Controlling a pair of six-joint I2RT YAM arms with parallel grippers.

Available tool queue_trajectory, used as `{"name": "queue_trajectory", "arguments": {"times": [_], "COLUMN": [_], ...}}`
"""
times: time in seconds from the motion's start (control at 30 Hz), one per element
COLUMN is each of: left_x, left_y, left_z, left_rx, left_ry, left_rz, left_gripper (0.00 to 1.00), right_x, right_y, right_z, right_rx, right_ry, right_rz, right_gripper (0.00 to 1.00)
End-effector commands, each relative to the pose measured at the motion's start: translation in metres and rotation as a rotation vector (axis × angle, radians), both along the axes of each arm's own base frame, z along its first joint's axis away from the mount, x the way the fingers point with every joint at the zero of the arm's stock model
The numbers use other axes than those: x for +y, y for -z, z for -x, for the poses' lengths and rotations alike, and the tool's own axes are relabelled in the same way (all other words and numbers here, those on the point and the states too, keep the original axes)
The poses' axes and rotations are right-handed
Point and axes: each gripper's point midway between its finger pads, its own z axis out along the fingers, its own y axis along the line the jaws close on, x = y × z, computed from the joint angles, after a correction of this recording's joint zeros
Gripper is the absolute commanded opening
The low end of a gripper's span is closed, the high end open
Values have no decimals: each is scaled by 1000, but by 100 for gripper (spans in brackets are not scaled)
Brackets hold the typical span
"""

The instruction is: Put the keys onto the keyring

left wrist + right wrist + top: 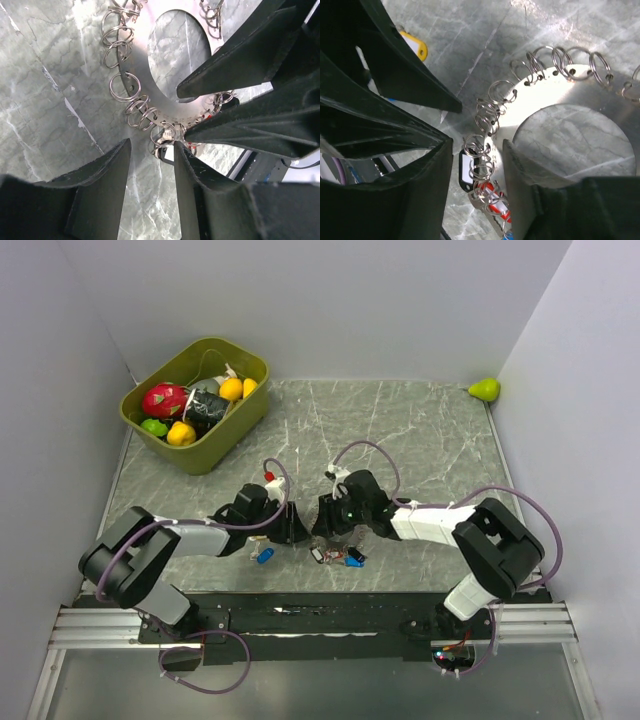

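Observation:
The keyring (560, 95) is a flat silvery metal ring lying on the marble table, its rim hung with several small wire loops (122, 86). My right gripper (477, 145) is open and straddles that rim, where a black-tagged key (466, 171) and a red-tagged key (495, 197) hang between the jaws. My left gripper (151, 145) is open too, tips at the same stretch of rim, wire loops between its fingers. From above, the left gripper (293, 530) and right gripper (325, 523) meet nose to nose and hide the ring. Loose blue-tagged keys (264, 555) (355, 561) lie near the front edge. A yellow tag (415, 45) lies behind the left fingers.
An olive bin (215, 450) holding toy fruit stands at the back left. A green toy pear (485, 390) sits in the far right corner. White walls close in three sides. The arms' mounting rail (300, 615) runs along the near edge.

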Motion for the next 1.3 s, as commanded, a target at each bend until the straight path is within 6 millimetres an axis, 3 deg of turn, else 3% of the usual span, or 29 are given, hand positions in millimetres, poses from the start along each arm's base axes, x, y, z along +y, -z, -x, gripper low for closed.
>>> {"name": "queue_trajectory", "arguments": {"times": [0.0, 0.47, 1.0, 1.27], "left_x": [-10, -8, 7, 8], "left_y": [-7, 3, 11, -2], "left_z": [-1, -3, -10, -9], "left_rx": [-45, -43, -43, -82], "left_ry": [31, 6, -83, -90], "left_rz": [55, 62, -16, 20], "left_gripper": [45, 33, 22, 26], "right_x": [17, 22, 24, 16], "right_y": [-14, 2, 0, -4], "right_z": [-13, -19, -20, -19], "right_rx": [-44, -9, -5, -14], "right_ry": [-9, 2, 3, 23], "right_rz": [-49, -36, -55, -36], "right_gripper": [48, 45, 45, 45]}}
